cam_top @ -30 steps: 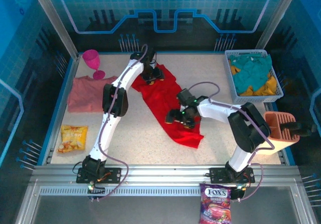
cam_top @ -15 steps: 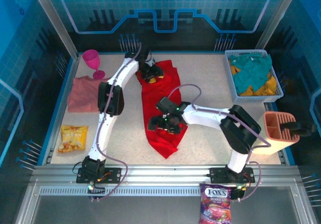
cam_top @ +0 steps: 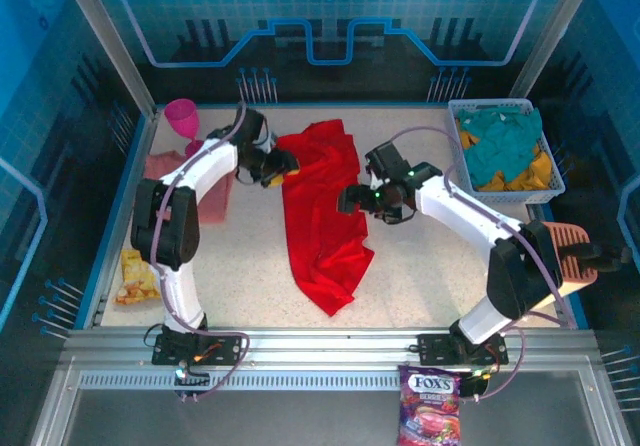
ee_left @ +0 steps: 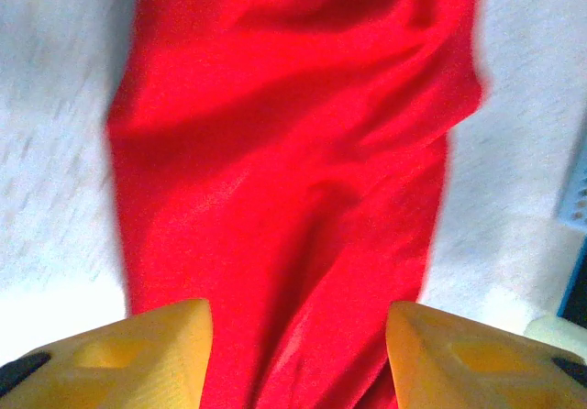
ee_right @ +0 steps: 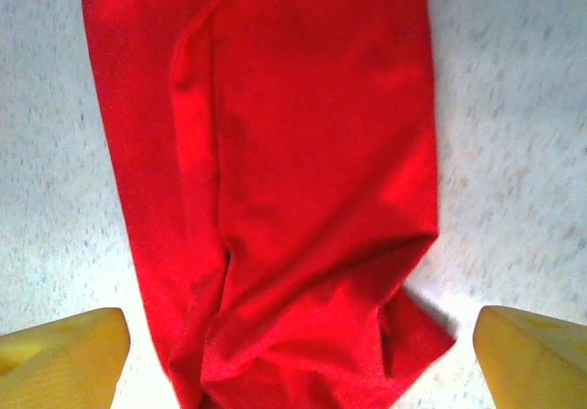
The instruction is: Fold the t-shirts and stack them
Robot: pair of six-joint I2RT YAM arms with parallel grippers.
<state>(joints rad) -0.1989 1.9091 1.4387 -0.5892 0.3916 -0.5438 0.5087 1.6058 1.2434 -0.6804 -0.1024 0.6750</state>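
The red t-shirt [cam_top: 320, 216] lies on the bench [cam_top: 420, 276] as a long narrow strip running from the far side toward my bases. I take it to be folded lengthwise already, so I judge the step in hand to be the gap between that fold and the end-over-end fold. My left gripper [cam_top: 275, 169] hovers at the strip's far left edge with its fingers apart and red cloth showing between them. The left wrist view is smeared, but the tips are clear above the fabric. My right gripper [cam_top: 350, 202] sits just off the right edge, spread wide over the cloth and holding nothing. The shirt is soft, matte knit with rounded ridges, one lengthwise crease and a rumpled, pointed near end. It will sag and slide unless I pinch through every layer. Next I should take both corners of one end, lift evenly and lay it over the other, then carry it to the salmon-pink t-shirt [cam_top: 215, 204], which lies by the left edge, well apart.
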